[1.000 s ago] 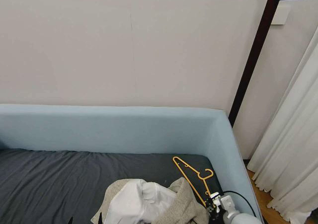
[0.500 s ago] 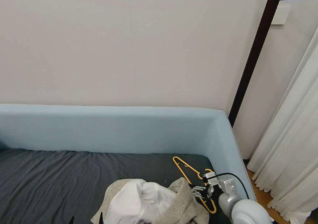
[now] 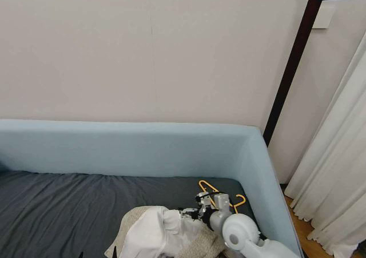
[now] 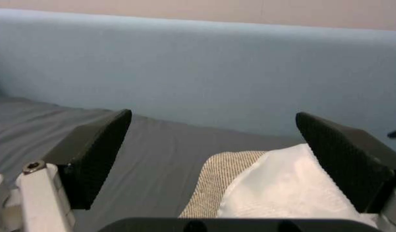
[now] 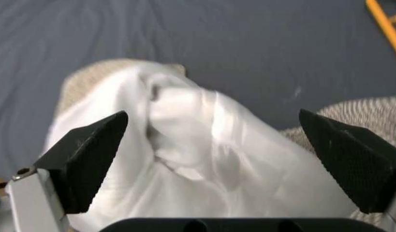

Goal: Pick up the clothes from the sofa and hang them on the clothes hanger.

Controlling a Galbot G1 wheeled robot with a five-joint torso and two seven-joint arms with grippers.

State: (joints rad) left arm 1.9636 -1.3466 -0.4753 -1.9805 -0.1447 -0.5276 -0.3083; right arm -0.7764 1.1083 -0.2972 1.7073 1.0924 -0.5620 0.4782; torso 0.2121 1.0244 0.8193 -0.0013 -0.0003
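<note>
Now the right end effector (image 3: pixel 191 213) hangs over the pile of clothes on the sofa (image 3: pixel 114 149). Its two black fingers (image 5: pixel 88 154) are spread wide, and the white garment (image 3: pixel 151 232) lies below the gap between them. I cannot tell if the fingers touch the cloth already; nothing is pinched.

The white garment is crumpled on top of a beige knitted garment (image 3: pixel 203 243), which comes out from under it on both sides. Both lie on the dark grey seat cushion (image 3: pixel 57 206), toward the right armrest of the sofa and away from the light blue backrest. An orange hanger (image 3: pixel 205 185) lies flat on the same cushion, just beside the pile, between it and the back right corner of the seat; the right arm covers its middle.

The left end effector (image 4: pixel 212 116) is low over the seat on the left side of the pile. Its fingers are also spread apart and hold nothing; the edge of the knitted garment and the white cloth lie in front of it.

Behind the right armrest a dark clothes rack pole (image 3: pixel 291 63) stands against the wall, with a white curtain (image 3: pixel 337 172) beside it.
</note>
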